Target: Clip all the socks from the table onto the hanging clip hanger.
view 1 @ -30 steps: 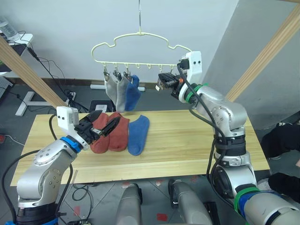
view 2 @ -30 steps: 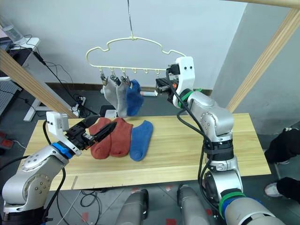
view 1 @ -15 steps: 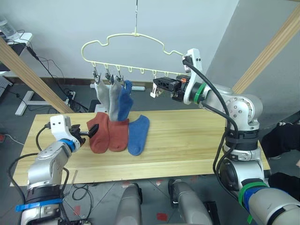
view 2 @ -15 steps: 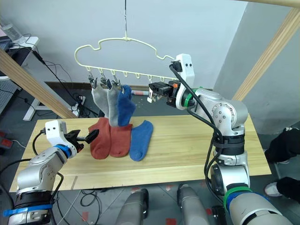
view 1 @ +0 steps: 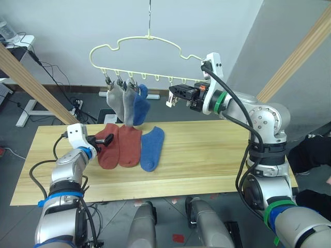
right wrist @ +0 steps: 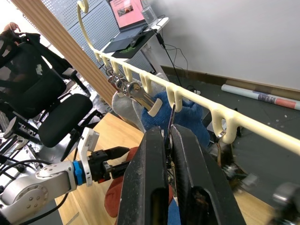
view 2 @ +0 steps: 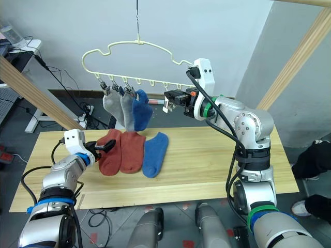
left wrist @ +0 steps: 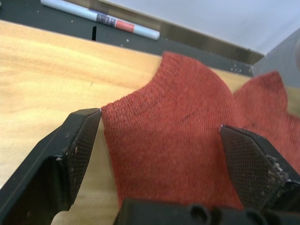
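Rust-red sock (left wrist: 183,140) framed by the open left hand (left wrist: 161,154)
A metal clip (right wrist: 169,123) of the clip hanger (view 1: 139,44) was held pinched by the right hand (right wrist: 169,154).

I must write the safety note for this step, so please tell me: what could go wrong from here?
1. The open left gripper straddles the cuff of a rust-red knit sock lying against a second rust-red sock; closing might catch both.
2. The right gripper is shut on a small metal clip of the pale yellow wire hanger, which hangs from one hook; a pull may swing it and loosen the three clipped socks.
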Available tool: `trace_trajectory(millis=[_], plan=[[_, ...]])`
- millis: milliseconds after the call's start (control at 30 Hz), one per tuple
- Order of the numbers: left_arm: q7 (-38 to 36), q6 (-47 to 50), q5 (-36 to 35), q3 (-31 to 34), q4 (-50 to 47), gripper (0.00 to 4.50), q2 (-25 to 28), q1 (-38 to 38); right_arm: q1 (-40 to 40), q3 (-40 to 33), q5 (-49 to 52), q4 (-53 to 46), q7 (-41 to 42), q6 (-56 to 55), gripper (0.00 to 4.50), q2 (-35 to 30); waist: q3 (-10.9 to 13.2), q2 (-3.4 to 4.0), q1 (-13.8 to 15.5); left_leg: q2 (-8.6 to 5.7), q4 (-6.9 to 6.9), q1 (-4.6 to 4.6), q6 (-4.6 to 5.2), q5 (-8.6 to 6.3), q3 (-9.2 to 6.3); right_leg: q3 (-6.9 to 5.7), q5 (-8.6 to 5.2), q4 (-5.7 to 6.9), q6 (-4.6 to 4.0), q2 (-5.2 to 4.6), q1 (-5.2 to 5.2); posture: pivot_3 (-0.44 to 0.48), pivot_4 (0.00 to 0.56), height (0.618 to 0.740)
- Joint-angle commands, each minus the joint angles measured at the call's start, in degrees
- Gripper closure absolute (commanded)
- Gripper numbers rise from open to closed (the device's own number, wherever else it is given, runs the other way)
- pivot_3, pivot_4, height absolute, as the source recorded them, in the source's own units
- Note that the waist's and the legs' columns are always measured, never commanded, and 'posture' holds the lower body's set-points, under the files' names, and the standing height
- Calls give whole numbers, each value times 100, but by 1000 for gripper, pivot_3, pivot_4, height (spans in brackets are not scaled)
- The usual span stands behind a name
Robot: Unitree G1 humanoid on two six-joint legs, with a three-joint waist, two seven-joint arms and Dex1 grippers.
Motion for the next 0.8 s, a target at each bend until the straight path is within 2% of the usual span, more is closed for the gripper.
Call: trace_trajectory(millis=[33,167,500,667,800], plan=[[-147,-137,-48,127,324,0,-26,-118,-121,-25,177,-317,-23,-9,4348,37,0,0,0,0,0,0,0,0,-3,-2,1,2,-1,0,1,-13,292,740],[-263,-148,87,8,474,774,-35,-172,-128,-29,181,-324,-51,-4,4364,24,0,0,-1,-1,3,0,0,0,-9,-7,0,8,0,0,2,-14,289,740],[-240,-320,263,-37,565,3642,-13,-164,-132,-43,177,-305,-101,-26,4364,29,-1,0,0,-1,5,0,0,1,-15,-14,4,9,-6,0,5,-4,280,740],[-206,-484,299,20,496,4345,102,-128,-110,-27,161,-279,-106,-70,4364,49,-1,0,1,-1,5,0,0,1,-16,-15,4,9,-7,0,6,7,272,740],[-433,-566,209,65,54,4495,188,-53,-88,-16,152,-267,-98,-97,4364,44,-2,-2,0,0,5,0,0,1,-18,-17,9,9,-15,0,6,10,269,740]])
